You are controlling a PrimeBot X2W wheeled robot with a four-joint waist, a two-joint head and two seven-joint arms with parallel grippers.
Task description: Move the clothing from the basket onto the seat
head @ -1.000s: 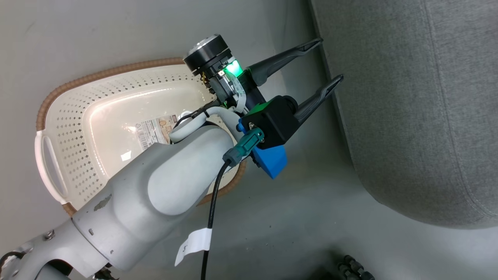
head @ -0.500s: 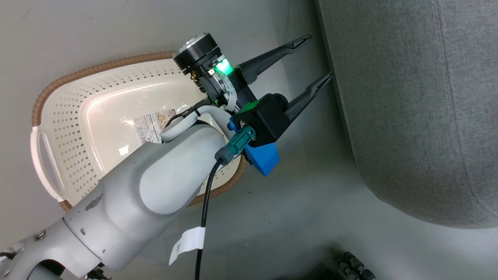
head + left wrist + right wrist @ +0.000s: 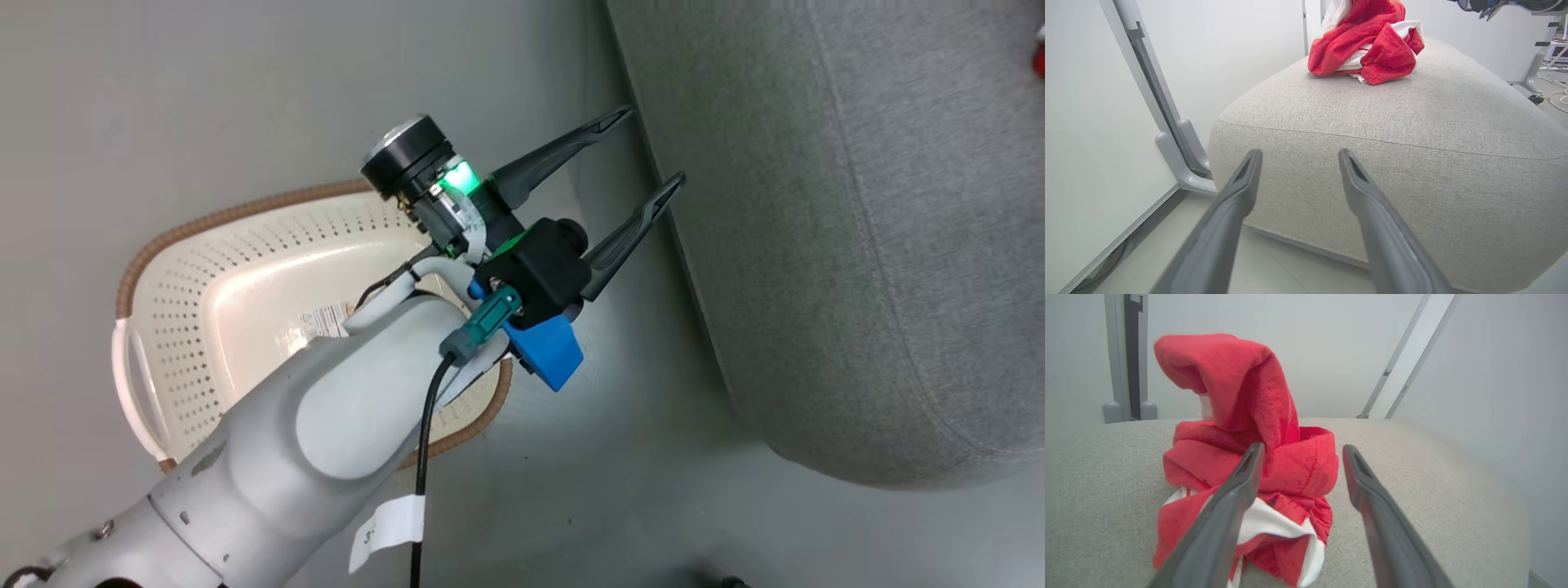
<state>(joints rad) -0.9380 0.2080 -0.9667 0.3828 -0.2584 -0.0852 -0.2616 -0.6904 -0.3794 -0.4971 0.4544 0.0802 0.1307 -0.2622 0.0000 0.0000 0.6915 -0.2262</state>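
Observation:
The cream basket (image 3: 188, 327) stands on the floor with only its label sticker (image 3: 326, 322) inside. My left gripper (image 3: 651, 145) is open and holds nothing, just past the basket's rim, its fingers pointing at the grey seat's side (image 3: 816, 245). From the left wrist view, the left gripper (image 3: 1300, 154) faces the seat's front wall (image 3: 1412, 183), and the red and white clothing (image 3: 1367, 41) lies heaped on top. My right gripper (image 3: 1303, 448) is open, its fingers straddling the near side of the clothing (image 3: 1241, 400), which rests on the seat (image 3: 1412, 477) with one fold standing up.
Grey floor (image 3: 612, 457) runs between the basket and the seat. A grey metal frame leg (image 3: 1180, 159) stands against the white wall left of the seat. Cables and equipment (image 3: 1555, 53) lie on the floor at the far right.
The head camera has shifted, so the whole picture slid. My left gripper stays open over the basket's rim by the seat's side. A scrap of red now shows at the top right corner.

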